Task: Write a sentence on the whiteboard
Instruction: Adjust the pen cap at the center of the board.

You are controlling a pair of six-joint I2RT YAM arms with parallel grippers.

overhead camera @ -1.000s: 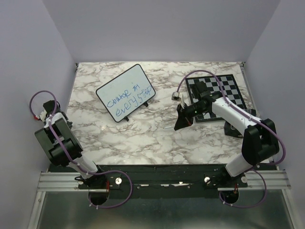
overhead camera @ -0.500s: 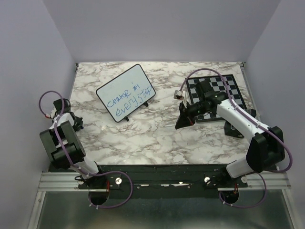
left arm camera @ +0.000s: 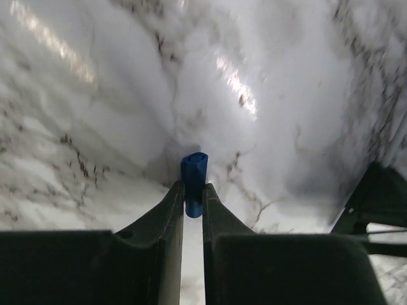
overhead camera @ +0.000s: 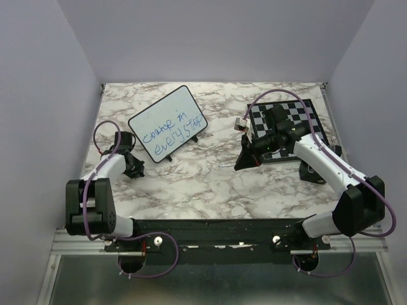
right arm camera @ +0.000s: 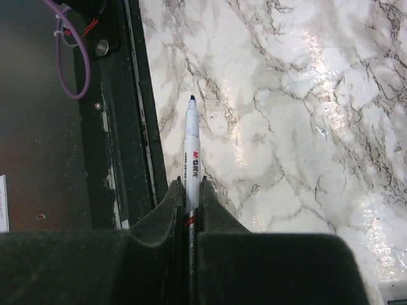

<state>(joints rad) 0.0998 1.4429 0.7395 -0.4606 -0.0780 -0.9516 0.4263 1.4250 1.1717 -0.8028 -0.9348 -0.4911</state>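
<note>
Marble-patterned table [overhead camera: 191, 187] under plain lavender walls [overhead camera: 210, 38] carries the work. Right hand [right arm camera: 189, 185] is clenched on a white marker [right arm camera: 191, 136], the barrel pinched between both fingers and the bare tip pointing forward, well above the marble. Gripping toward the rear of the barrel leaves the nib free, as writing requires. Left hand [left arm camera: 193, 190] is clenched on a small blue cap [left arm camera: 194, 166], evidently the marker's, held end-out just above the table where it could be refitted. Moving inward, the top view shows the left hand near the near-left edge of the whiteboard [overhead camera: 168, 105], apparently apart from it. The right hand is well apart from the board, beside the chessboard [overhead camera: 299, 117] at the right. The whiteboard sits toward the far left of the table, turned at an angle, on what appear to be small black feet. The sentence [overhead camera: 170, 135] runs in blue across its middle in two uneven lines; the lower reads as "every step", the first word is not legible. Judgement: lettering looks finished, and recapping the marker is the likely remaining step.
</note>
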